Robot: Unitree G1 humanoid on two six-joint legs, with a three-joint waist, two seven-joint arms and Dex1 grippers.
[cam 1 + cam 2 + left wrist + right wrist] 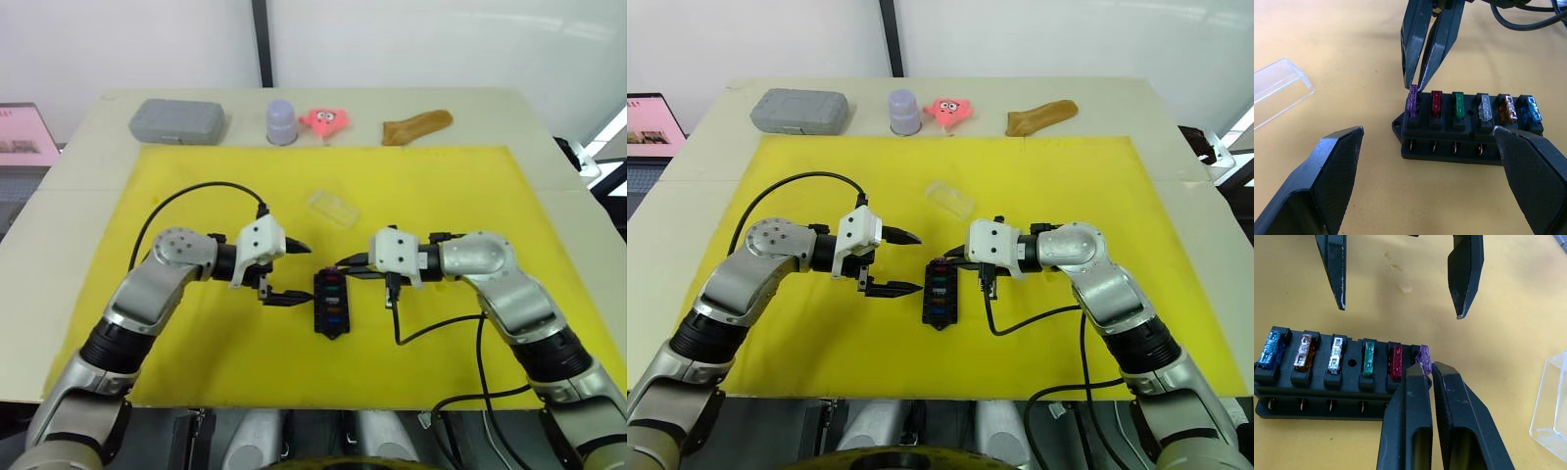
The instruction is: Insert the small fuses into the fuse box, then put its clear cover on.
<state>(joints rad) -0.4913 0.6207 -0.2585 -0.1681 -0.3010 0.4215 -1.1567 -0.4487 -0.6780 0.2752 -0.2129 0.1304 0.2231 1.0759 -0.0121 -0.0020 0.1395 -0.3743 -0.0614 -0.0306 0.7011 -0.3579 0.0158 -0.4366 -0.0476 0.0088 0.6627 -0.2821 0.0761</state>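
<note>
The black fuse box (330, 305) lies on the yellow mat between my two grippers. A row of small fuses stands in its slots: purple (1413, 100), red (1436, 103), green (1458, 105), grey (1484, 106), amber (1508, 108) and blue (1531, 109). My right gripper (1427, 366) is shut on the top of the purple fuse at the far end of the box. Just left of the box, my left gripper (299, 273) hangs open and holds nothing. The clear cover (333, 207) rests on the mat a little beyond the box.
Along the far table edge stand a grey case (177, 118), a lilac cup (282, 121), a pink toy (326, 119) and a brown object (416, 125). A black cable (431, 328) loops under my right wrist. The yellow mat (460, 196) spreads wide around the box.
</note>
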